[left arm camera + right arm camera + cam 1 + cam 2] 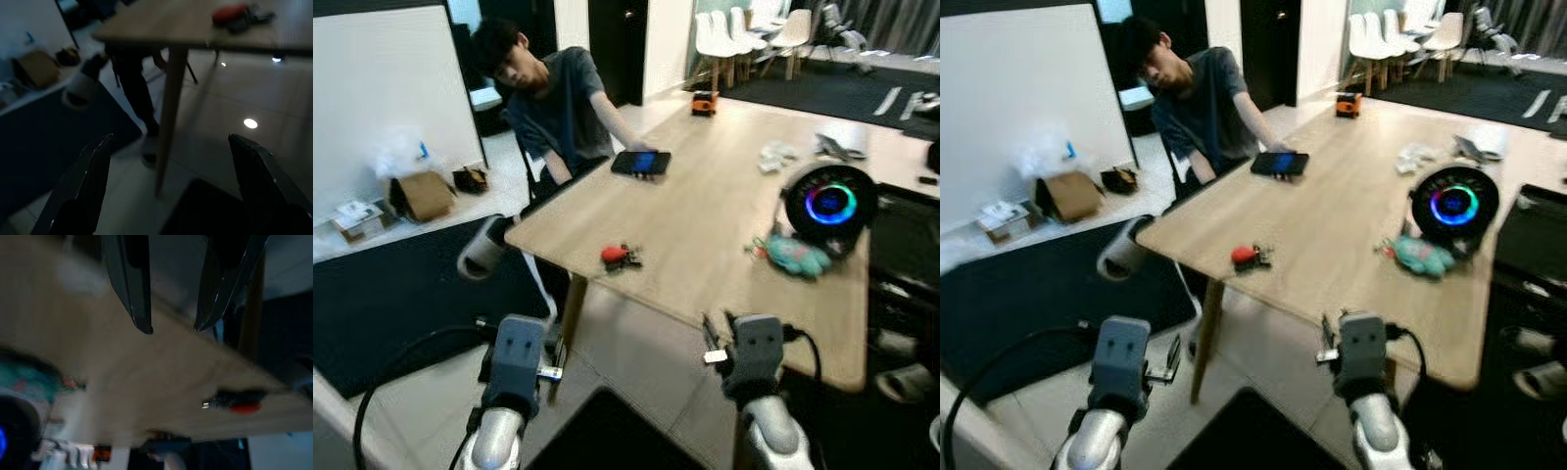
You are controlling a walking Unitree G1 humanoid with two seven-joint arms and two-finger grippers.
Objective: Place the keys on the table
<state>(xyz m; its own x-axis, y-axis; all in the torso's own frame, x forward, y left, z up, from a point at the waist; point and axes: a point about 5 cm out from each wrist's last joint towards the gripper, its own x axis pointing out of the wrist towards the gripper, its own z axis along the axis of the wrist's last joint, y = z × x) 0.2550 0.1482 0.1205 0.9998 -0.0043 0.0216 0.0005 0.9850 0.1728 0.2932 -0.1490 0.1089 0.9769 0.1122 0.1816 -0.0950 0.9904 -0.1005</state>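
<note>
The keys [619,256], a red fob with dark metal bits, lie on the wooden table [705,215] near its front left corner. They also show in the left wrist view as the keys [239,12] on the tabletop above a table leg, and in the right wrist view as the keys [234,404]. Both arms are held low in front of the table, off its front edge. My left gripper [171,138] is open wide with nothing between its fingers. My right gripper [173,327] is open too, empty, pointing over the tabletop.
A person [558,98] sits at the table's far left corner, one hand on a dark phone [641,163]. A round speaker with a glowing ring [829,201] and a teal plush toy [793,255] stand at the right. A grey roll [481,253] and a cardboard box [421,194] are at left.
</note>
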